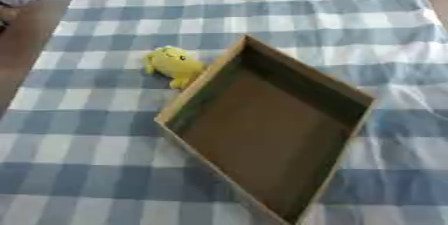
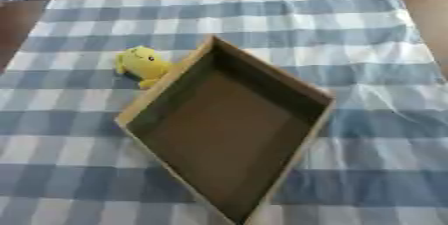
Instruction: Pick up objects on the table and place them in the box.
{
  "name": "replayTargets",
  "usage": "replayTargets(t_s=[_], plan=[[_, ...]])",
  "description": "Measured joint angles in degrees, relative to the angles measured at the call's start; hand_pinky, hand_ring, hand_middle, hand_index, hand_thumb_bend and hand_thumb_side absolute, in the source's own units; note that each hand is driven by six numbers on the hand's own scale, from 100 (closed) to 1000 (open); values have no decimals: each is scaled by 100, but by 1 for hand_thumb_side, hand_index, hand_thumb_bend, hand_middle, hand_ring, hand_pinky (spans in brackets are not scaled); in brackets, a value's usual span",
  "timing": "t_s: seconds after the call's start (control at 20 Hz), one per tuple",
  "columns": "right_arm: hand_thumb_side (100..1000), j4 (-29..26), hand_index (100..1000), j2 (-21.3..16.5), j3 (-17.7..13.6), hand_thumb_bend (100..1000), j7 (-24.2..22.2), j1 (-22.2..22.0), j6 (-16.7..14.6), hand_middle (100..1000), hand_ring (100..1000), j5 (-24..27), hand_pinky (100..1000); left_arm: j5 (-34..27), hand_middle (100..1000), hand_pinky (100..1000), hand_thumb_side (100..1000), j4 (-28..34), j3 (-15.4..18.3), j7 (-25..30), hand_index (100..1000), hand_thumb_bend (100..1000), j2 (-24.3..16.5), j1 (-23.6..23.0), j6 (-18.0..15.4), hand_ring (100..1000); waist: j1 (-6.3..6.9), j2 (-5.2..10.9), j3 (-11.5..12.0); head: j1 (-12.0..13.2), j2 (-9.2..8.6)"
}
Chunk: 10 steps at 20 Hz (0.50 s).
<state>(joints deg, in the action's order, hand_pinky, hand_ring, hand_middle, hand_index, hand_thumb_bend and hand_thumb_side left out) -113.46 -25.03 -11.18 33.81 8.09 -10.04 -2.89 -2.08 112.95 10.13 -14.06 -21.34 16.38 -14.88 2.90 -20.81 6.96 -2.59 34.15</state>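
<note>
We look down on a bench (image 1: 35,29) spread with a blue-and-white checked cloth (image 1: 289,14). A shallow brown cardboard box (image 1: 346,100) sits on the cloth, turned so that one corner points away from us and another toward the near edge. We see only its bare brown floor inside.

A small yellow soft toy (image 1: 175,64) lies on the cloth outside the box, just beside its far-left wall, and seems to touch that wall. It has dark marks on it, a face with two eyes and a small mouth.

Neither of our hands shows in either view, so we cannot tell how far open they are, nor whether they have hold of anything.

The brown bench top shows bare along the left side, beyond the cloth.
</note>
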Motion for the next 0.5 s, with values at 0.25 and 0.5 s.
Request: replayTargets(t_s=[0.25,0.5], plan=[[489,0,692,-9,31,100,-1,2,-1,397,510,-12,664,520,653,623,625,-487,-59,114,902,100,-802,607,169,617,37,-40,-26,-8,-9],[493,0,693,-43,34,100,-3,-2,-1,396,510,-44,665,1308,716,683,540,-1171,-189,436,954,100,-1528,1190,272,693,57,-62,-67,-8,-49]])
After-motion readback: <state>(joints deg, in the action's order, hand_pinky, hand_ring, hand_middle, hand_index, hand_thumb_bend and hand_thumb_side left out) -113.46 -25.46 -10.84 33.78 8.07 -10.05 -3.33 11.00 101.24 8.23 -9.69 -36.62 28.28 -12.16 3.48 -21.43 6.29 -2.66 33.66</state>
